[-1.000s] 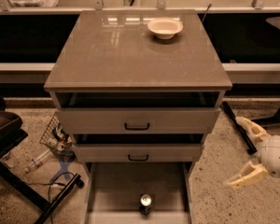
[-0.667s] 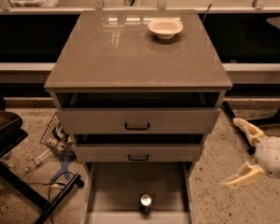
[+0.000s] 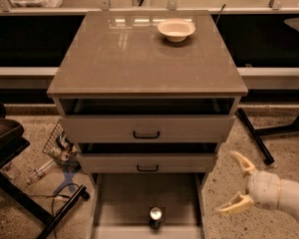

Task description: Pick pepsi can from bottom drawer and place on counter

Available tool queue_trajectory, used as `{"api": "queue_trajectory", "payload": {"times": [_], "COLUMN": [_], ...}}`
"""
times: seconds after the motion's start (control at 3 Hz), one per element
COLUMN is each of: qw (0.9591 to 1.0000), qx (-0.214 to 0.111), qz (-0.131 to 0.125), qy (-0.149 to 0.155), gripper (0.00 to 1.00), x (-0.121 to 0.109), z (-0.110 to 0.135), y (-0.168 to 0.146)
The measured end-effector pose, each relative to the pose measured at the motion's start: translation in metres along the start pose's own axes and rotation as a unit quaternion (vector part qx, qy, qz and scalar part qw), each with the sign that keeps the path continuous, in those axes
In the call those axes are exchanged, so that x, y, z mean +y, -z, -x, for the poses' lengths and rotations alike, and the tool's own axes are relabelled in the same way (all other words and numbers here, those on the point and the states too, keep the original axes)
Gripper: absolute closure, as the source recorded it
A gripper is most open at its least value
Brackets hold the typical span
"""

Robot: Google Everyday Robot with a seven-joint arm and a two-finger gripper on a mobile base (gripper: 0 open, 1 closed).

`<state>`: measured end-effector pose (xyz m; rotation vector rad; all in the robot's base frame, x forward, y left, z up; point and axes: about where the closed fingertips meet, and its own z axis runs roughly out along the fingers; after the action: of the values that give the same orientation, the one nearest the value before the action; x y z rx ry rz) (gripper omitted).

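The pepsi can (image 3: 155,216) stands upright on the floor of the open bottom drawer (image 3: 124,203), near its front middle; its silver top shows. The counter (image 3: 134,54) is the glossy grey-brown cabinet top, with a cream bowl (image 3: 176,30) at its back right. My gripper (image 3: 235,182) is at the lower right, beside the cabinet and to the right of the bottom drawer. Its two cream fingers (image 3: 243,163) are spread apart and hold nothing. It is well apart from the can.
The two upper drawers (image 3: 146,128) with black handles are partly pulled out above the bottom drawer. A wire basket and clutter (image 3: 60,148) lie on the floor at the left. A black stand (image 3: 10,148) is at far left. A black leg (image 3: 254,136) crosses the floor at right.
The gripper has shifted slightly to the left, toward the cabinet. The can, drawers and bowl have not moved.
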<state>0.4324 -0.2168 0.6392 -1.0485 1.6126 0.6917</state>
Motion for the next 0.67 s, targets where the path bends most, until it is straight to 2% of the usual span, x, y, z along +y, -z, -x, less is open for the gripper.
{"api": "queue_trajectory", "payload": {"times": [0.33,0.67], "qw": [0.9996,0.9993], "qx": [-0.026,-0.027], "qz": [0.003,0.013], "qy": [0.013,0.023], "gripper": [0.00,0.00], "x": [0.001,-0.002], "z": [-0.056,-0.100], "y": [-0.020,-0.038]}}
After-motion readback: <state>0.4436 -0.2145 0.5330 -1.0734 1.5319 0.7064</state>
